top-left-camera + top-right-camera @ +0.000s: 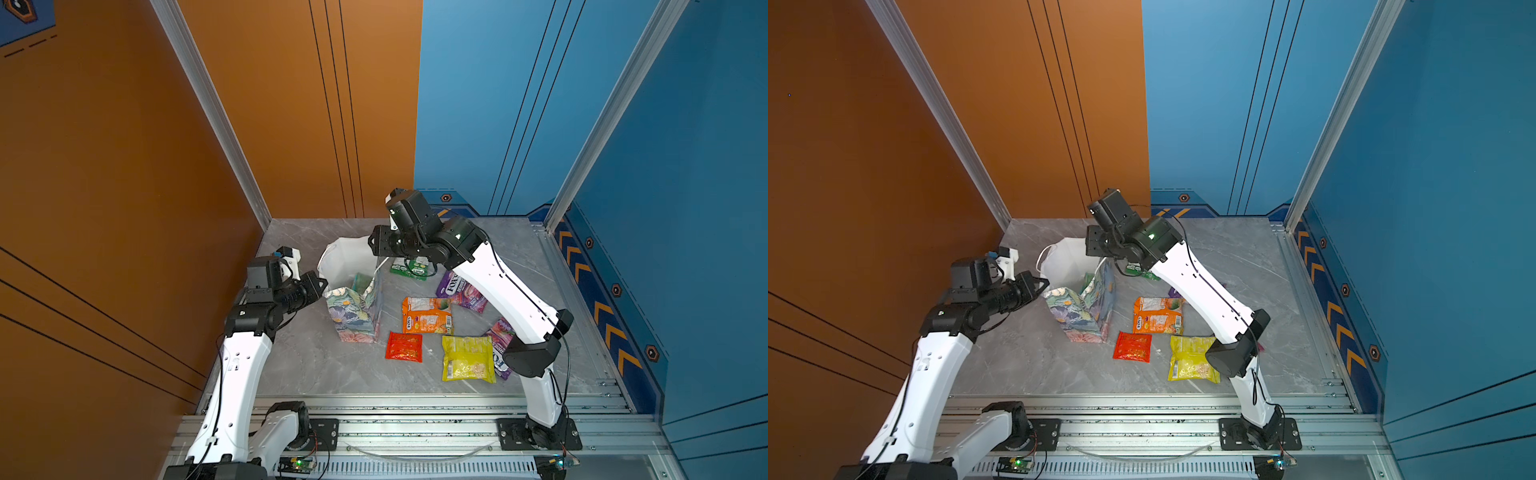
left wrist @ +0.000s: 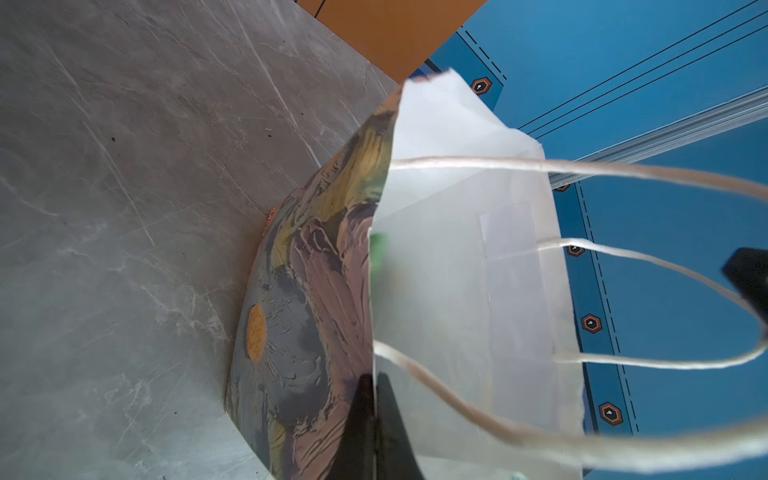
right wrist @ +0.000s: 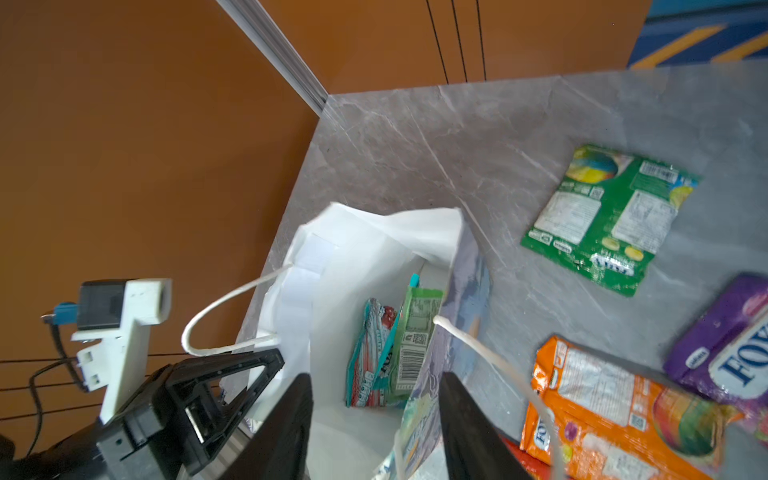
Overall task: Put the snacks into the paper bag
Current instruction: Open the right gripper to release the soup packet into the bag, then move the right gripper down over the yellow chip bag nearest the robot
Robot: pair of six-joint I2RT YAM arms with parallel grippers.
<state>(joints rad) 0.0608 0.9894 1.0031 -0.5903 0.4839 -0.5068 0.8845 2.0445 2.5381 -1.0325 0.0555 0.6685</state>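
Orange wall [image 1: 124, 166] and blue wall [image 1: 540, 104] enclose a grey marble table [image 1: 332, 365]. Near its middle stands the floral paper bag [image 1: 353, 311], its mouth open and white inside. The left gripper [image 2: 374, 382] pinches the bag's left rim, jaws pressed together on the paper. The right gripper [image 3: 374, 378] hangs over the mouth, jaws spread and empty. Inside the bag stand a green packet [image 3: 415, 336] and a teal-red packet [image 3: 370, 353]. To the right of the bag lie a yellow packet [image 1: 467, 359], an orange packet [image 1: 426, 316], a purple FOX'S packet [image 1: 461, 291], another green one [image 1: 409, 268] and a small red packet [image 1: 404, 347].
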